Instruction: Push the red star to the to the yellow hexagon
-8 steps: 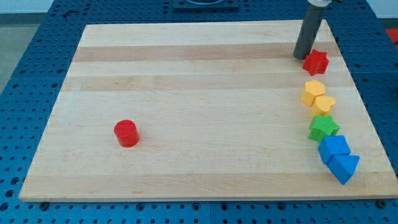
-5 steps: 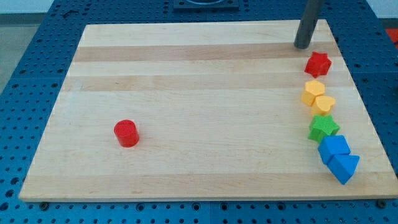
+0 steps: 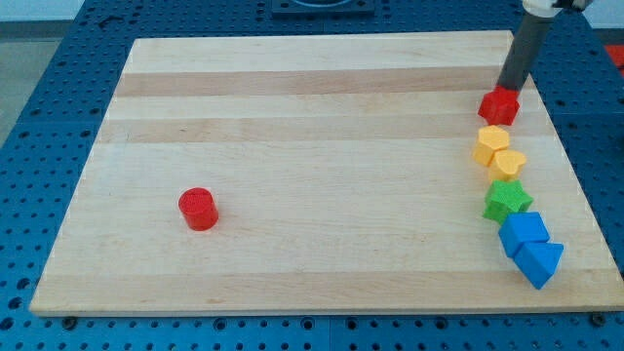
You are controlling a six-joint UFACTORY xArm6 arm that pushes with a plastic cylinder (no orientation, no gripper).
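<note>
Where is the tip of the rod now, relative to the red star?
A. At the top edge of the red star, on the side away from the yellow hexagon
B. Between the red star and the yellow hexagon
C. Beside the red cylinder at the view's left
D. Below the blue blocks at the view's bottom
A: my tip sits at the top edge of the red star, with the yellow hexagon just below the star.

Just one camera here, sitting up high past the near edge of the bench (image 3: pixel 292 156) and looking down at a slant, far enough back that the whole top fits in.
</note>
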